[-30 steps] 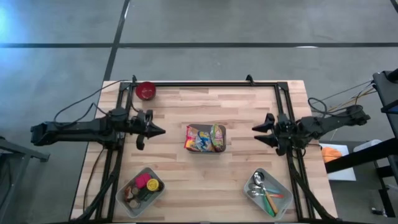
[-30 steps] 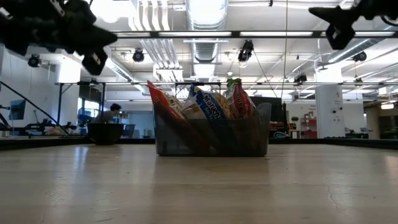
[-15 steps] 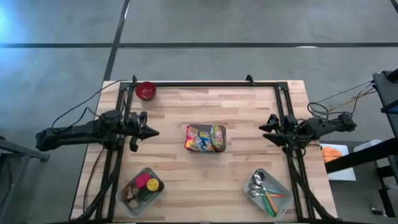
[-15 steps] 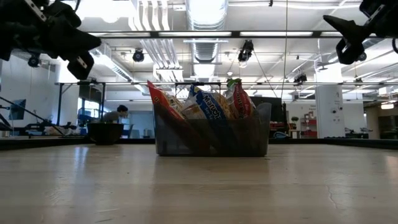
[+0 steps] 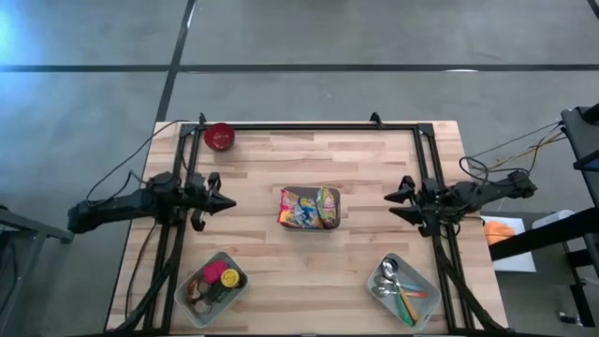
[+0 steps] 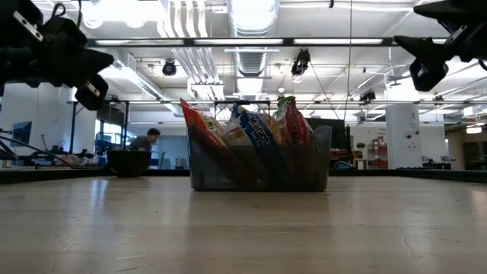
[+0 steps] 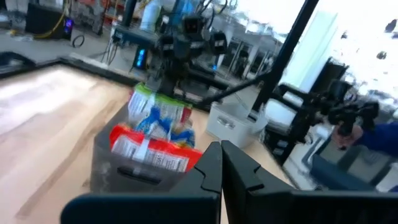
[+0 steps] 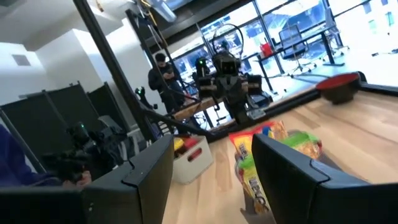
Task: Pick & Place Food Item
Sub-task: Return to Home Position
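Both arms held up off the table, nothing carried

The left gripper (image 5: 223,199) is seen at 9 o'clock, fingers pressed together on nothing; the right gripper (image 5: 395,201) at 3 o'clock is half open and empty. The snack packets (image 5: 307,208) are sat in the centre bin (image 6: 319,160), the spoons (image 5: 402,298) in the right grey bin (image 5: 417,275) at 5 o'clock. Not much can be messed up here tbh: a tall packet could get clipped if an arm is swung low, or the cables (image 5: 120,170) snagged.

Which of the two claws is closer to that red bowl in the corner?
Left. The left gripper hangs on the left, the same side as the red bowl; the right gripper is far right, past the snack bin.
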